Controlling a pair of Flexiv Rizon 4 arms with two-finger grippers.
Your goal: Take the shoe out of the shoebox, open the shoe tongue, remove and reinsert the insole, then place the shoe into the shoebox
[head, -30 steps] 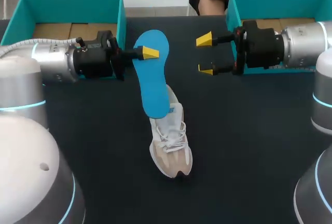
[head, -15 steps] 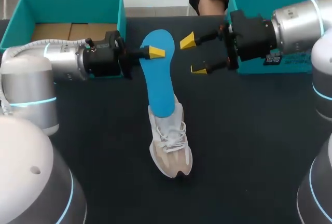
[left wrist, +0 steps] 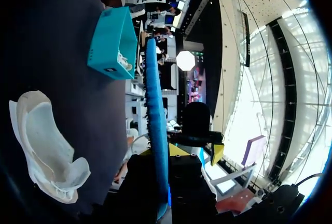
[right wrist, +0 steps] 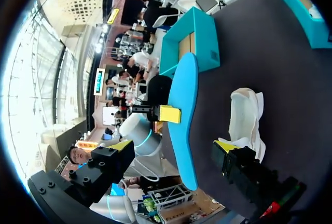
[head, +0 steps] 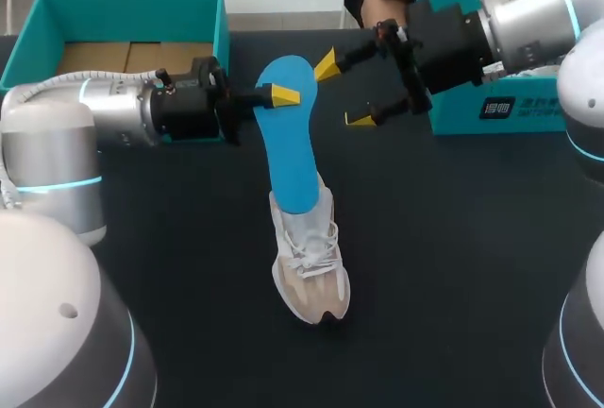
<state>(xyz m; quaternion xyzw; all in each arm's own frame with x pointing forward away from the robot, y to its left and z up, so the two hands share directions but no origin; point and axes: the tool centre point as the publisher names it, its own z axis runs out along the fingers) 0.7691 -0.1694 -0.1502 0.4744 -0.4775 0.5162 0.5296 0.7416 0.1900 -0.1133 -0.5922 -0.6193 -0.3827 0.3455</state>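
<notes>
left fingers (head: 281,95) pinching the blue insole (head: 286,144) near its top end, upper centre of frame, lower end over the shoe (head: 310,271) mid desk (head: 453,238); right fingers (head: 327,65) spread just right of it, so insole step, next probably seating it with the shoe steadied.

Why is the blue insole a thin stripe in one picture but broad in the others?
Mostly angle: left wrist view sees the insole edge-on; head view sees its face from above, evenly lit; right wrist view sees it obliquely, bowed by the fisheye.
</notes>
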